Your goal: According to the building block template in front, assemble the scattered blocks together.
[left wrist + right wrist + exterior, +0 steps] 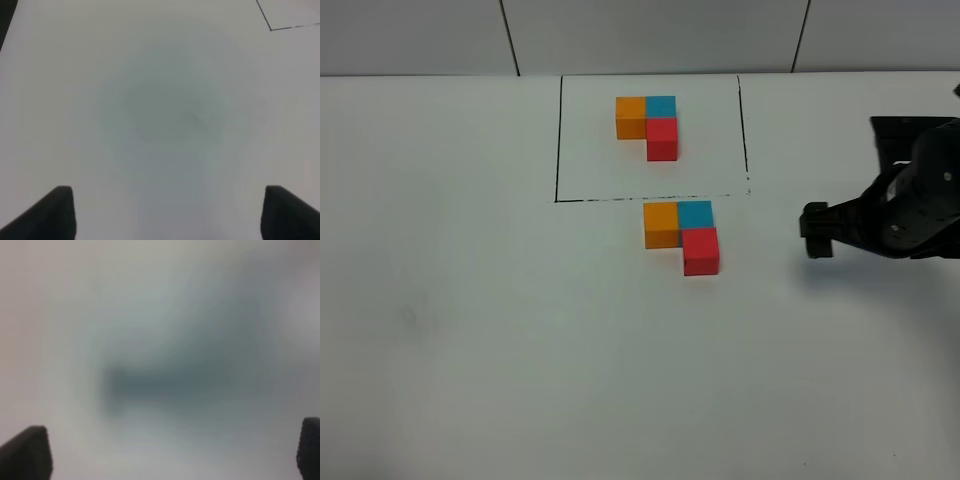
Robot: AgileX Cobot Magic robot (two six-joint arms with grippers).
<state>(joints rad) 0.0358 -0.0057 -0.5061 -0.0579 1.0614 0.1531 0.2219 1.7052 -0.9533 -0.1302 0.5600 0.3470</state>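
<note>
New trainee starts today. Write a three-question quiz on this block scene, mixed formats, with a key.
1. True or false: the unframed orange cube touches the cyan-blue cube.
2. Which cube sits nearest the camera in the loose trio? A orange, B red, C cyan-blue.
3. Fill in: the right end effector holds ____.

Key: 1 true. 2 B, the red cube. 3 nothing; its jaws are open, apart from the blocks, like the framed template.

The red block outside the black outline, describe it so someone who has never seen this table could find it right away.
On the white table, find the black outline near the far edge. Just outside its near side sits a second L of three blocks. The red block is its nearest corner, under the blue block and diagonal to the orange block; its red twin lies inside the outline.
</note>
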